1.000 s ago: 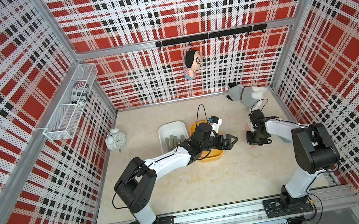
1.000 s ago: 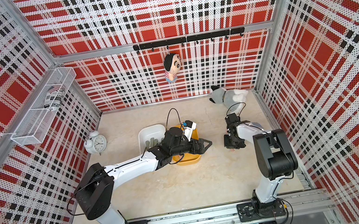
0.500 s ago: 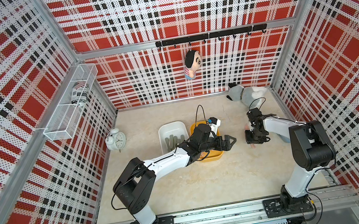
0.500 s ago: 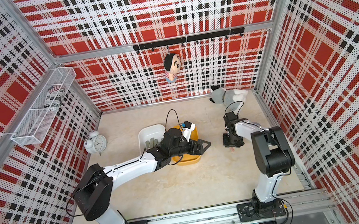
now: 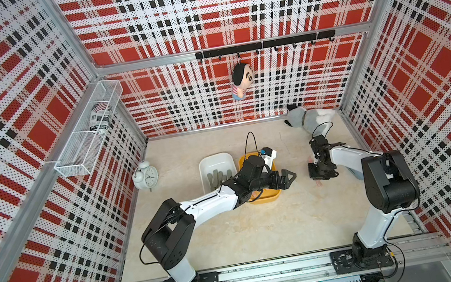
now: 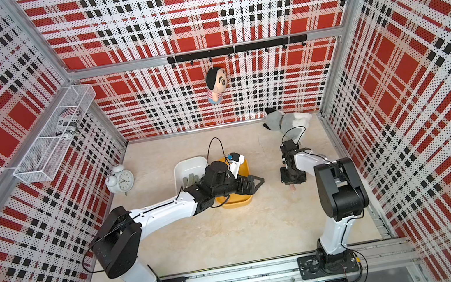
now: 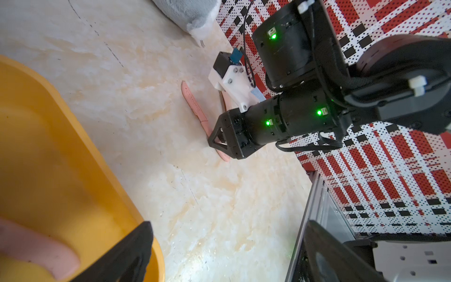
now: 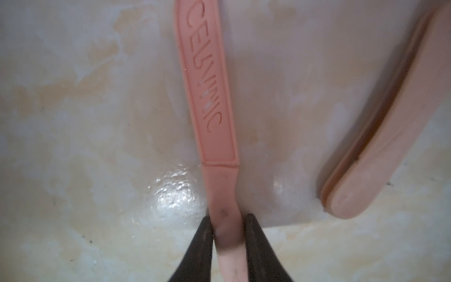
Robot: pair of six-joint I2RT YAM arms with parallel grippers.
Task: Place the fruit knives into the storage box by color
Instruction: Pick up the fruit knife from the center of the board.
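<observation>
The salmon pink flat plastic fruit knife (image 8: pixel 207 97) I'm working on lies flat on the pale marbled tabletop (image 5: pixel 248 236), well to the right of the boxes. The right gripper (image 8: pixel 228 227) is clenched on its narrow plain end, below the embossed lettering, with one black fingertip (image 8: pixel 205 239) against each long edge.

I judge the knife light and stiff enough to lift by that end. It is thin and smooth, though, and an edge-on pinch this near the tip could let it swivel or slip out. I'd raise it slowly and keep it level.

Just beside it lies what looks like one more pink knife.

Further out, the yellow rounded plastic storage box (image 5: pixel 267 199) already holds at least one pink knife (image 7: pixel 36 249). The white plastic box (image 5: pixel 215 158) next to it holds the sage green knives (image 5: pixel 217 176). The left gripper (image 5: pixel 285 179) hangs over the yellow box's right rim, jaws spread wide and gripping nothing.
</observation>
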